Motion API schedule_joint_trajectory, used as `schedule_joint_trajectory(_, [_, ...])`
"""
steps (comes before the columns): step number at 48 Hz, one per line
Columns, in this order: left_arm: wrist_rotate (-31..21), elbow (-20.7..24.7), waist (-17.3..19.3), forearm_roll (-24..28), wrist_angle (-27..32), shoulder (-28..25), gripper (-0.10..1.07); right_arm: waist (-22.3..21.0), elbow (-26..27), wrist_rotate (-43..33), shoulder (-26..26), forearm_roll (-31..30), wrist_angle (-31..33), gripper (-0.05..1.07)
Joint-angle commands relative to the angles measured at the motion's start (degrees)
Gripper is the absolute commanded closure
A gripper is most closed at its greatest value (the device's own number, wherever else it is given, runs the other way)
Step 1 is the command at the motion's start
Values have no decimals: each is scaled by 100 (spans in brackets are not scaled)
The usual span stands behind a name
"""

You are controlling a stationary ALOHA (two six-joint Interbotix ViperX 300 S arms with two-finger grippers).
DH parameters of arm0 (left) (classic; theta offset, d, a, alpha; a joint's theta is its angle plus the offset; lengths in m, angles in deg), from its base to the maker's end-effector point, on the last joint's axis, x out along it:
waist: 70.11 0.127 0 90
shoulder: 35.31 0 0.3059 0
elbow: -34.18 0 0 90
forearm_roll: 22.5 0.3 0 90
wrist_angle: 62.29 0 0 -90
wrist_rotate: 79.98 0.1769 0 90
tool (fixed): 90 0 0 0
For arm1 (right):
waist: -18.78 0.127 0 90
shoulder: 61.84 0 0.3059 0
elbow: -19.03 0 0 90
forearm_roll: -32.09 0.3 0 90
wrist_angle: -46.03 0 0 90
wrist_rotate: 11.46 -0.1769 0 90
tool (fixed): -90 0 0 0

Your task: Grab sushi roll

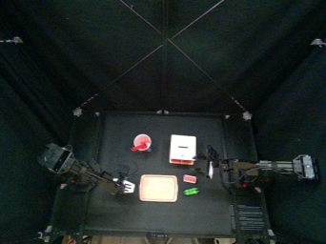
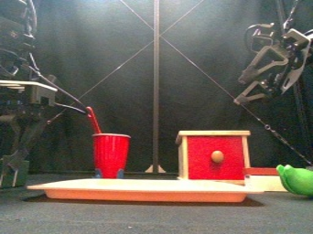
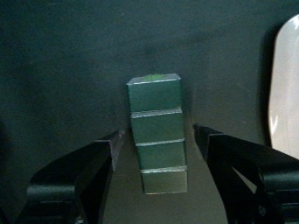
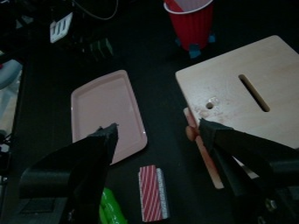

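The sushi roll [image 3: 158, 131] is a dark green bar cut into several segments, lying on the black table. In the left wrist view it sits between the jaws of my left gripper [image 3: 159, 133], which stand open close on either side of it. In the top view the left gripper [image 1: 128, 182] is low at the tray's left end. It also shows at the left of the front view [image 2: 18, 128]. My right gripper [image 4: 158, 129] [image 1: 213, 168] is open and empty, held high above the table [image 2: 263, 64], right of the wooden box.
A pink tray [image 1: 159, 188] lies at the front middle. A red cup [image 1: 140, 144] and a wooden box [image 1: 182, 146] with a red front [image 2: 214, 155] stand behind it. A red-and-white striped piece [image 4: 153, 192] and a green toy [image 1: 192, 192] lie right of the tray.
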Motion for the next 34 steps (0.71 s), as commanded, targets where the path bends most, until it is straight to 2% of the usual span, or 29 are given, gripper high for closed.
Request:
schedule_joint_trajectory(1, [-9,26,26,26,-9,26,-1,-9,53,9,-18,-9,-26,0])
schedule_joint_trajectory(21, [-26,-9,62,26,-18,0,3,-9,53,9,-18,-9,-26,0])
schedule_joint_trajectory(34, [-26,-9,62,18,-18,0,16,-9,44,9,-18,-9,-26,0])
